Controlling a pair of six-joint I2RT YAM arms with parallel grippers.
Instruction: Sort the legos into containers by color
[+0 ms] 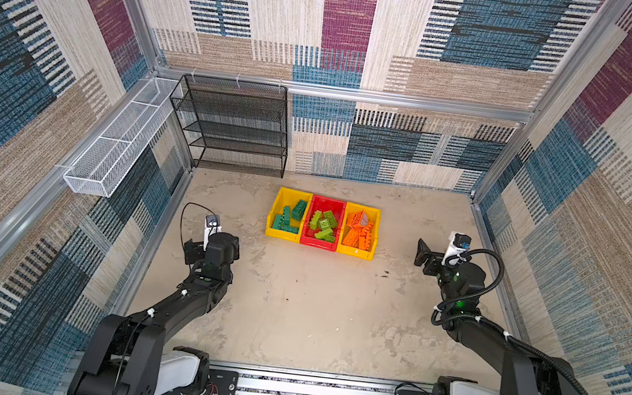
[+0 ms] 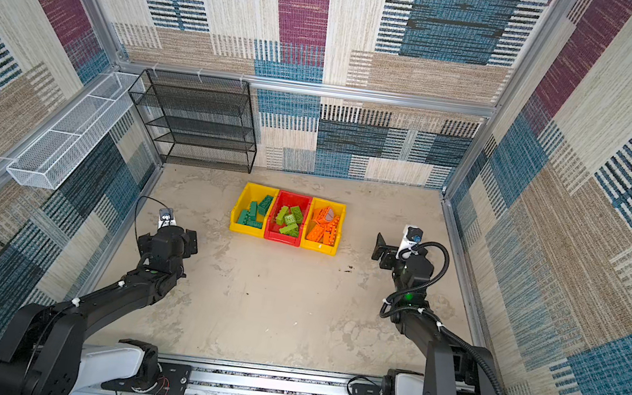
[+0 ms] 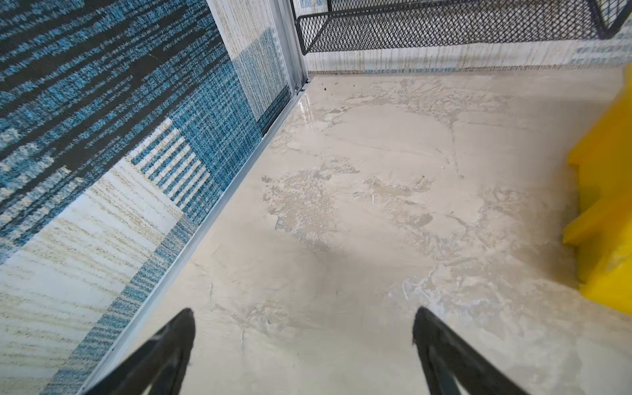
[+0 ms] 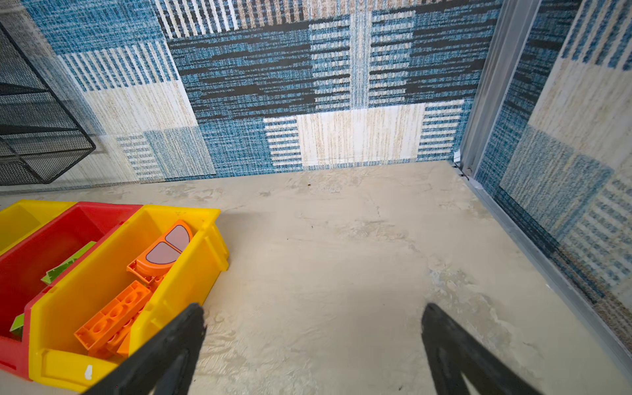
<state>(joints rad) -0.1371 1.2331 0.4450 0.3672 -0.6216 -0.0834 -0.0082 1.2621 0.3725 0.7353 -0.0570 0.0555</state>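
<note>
Nearest the camera, both black arms are drawn back to either side of the mottled, beige, plaster-like desk [image 1: 311,311]. The left pincer [image 3: 303,314] stands wide open over bare surface, gripping nothing. The right pincer [image 4: 313,307] is also spread wide and empty, just beside the nearest bin. Parked apart like this, the arms seem to leave the middle free, probably because there is little left to pick.

Further in, three glossy, open-top, moulded plastic bins sit touching in a row, which keeps the colour groups separate yet close. The left yellow bin [image 1: 272,217] holds the dark teal studded plastic bricks [image 1: 288,217]. The red middle bin [image 1: 317,244] holds the lime green studded bricks [image 1: 323,224]. The right yellow bin [image 1: 354,253] holds the orange studded bricks [image 1: 360,232], among them an orange curved piece with a smooth pinkish-grey semicircular face [image 4: 164,249] leaning on its wall. The bricks lie jumbled and tilted, as dropped pieces would. No brick shows loose on the desk, so the sorting looks complete.

At the back stand a black wire-mesh shelf rack [image 1: 232,124] and a long white wire-mesh basket [image 1: 116,141] fixed along the woven-patterned wall.
</note>
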